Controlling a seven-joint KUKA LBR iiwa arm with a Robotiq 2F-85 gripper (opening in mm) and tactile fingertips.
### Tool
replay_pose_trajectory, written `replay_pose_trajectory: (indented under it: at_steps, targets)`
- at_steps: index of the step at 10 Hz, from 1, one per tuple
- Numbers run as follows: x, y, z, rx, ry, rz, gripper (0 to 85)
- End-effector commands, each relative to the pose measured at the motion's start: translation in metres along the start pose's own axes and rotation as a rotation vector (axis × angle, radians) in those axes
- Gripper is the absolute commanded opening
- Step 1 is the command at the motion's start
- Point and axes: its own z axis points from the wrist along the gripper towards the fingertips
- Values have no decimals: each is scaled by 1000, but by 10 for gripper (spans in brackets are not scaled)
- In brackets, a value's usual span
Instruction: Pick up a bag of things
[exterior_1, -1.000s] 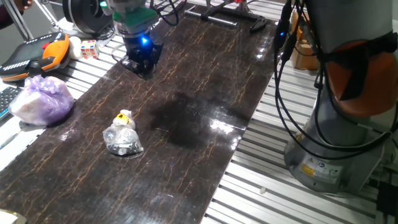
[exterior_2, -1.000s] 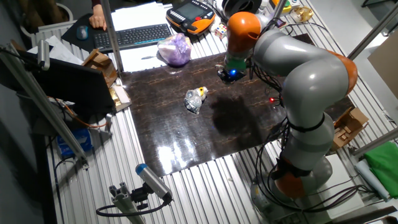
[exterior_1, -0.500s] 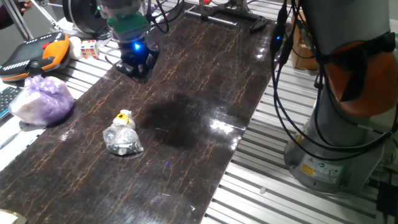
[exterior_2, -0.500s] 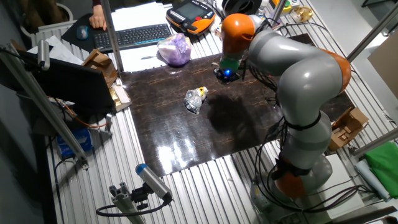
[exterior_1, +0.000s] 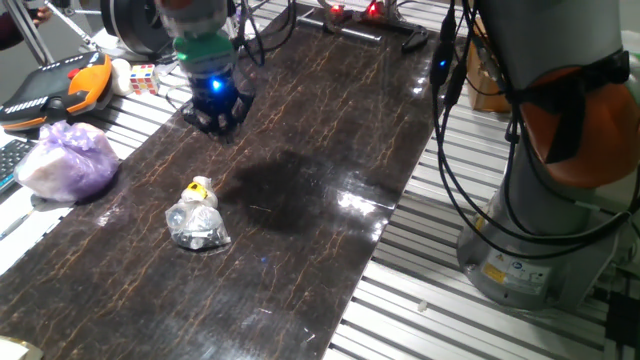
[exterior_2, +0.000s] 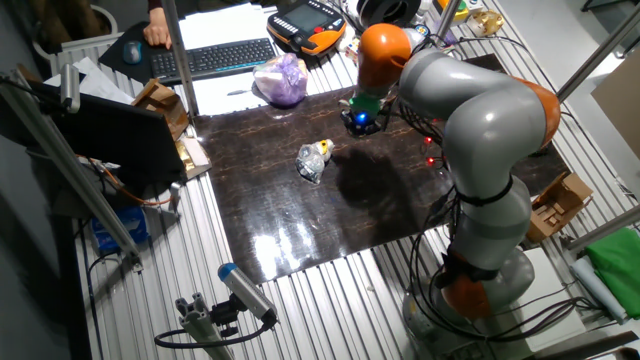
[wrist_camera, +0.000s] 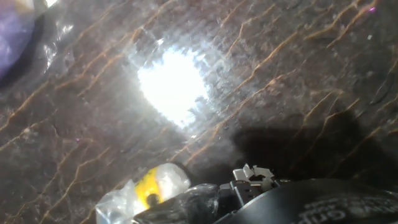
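The bag of things (exterior_1: 197, 222) is a small clear bag with grey shiny contents and a yellow-white knot. It lies on the dark marbled table top (exterior_1: 300, 150), also seen from the other side (exterior_2: 314, 160). My gripper (exterior_1: 215, 118) hangs low over the table's far part, well apart from the bag, lit blue at its base. Its fingers look spread with nothing between them. From the other fixed view the gripper (exterior_2: 362, 122) stands to the right of the bag. The hand view shows the bag (wrist_camera: 152, 193) at the bottom edge, beside the hand's dark housing (wrist_camera: 311, 202).
A larger purple-white bag (exterior_1: 68, 160) sits at the table's left edge. An orange-black pendant (exterior_1: 55, 85) and a colour cube (exterior_1: 143, 77) lie beyond it. A keyboard (exterior_2: 215, 58) is past the purple bag. Cables and the arm's base (exterior_1: 545, 230) stand at the right.
The gripper has drifted left along the table's far part and a little lower. The bag of things has not moved.
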Motion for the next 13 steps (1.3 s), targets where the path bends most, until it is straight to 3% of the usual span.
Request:
replay_pose_trajectory:
  at_steps: [1,2,3,6,7,9,11,13]
  targets:
    - [3,3,8,-2,-4,6,7]
    - [4,4,10,7,-9,3,7]
    - [4,4,10,26,8,-11,7]
    - [4,4,10,37,38,-3,7]
    - [4,4,10,36,31,20,7]
    - [4,4,10,13,-1,80,7]
    - [5,8,10,-23,-9,103,40]
    - [6,15,13,-16,-3,101,467]
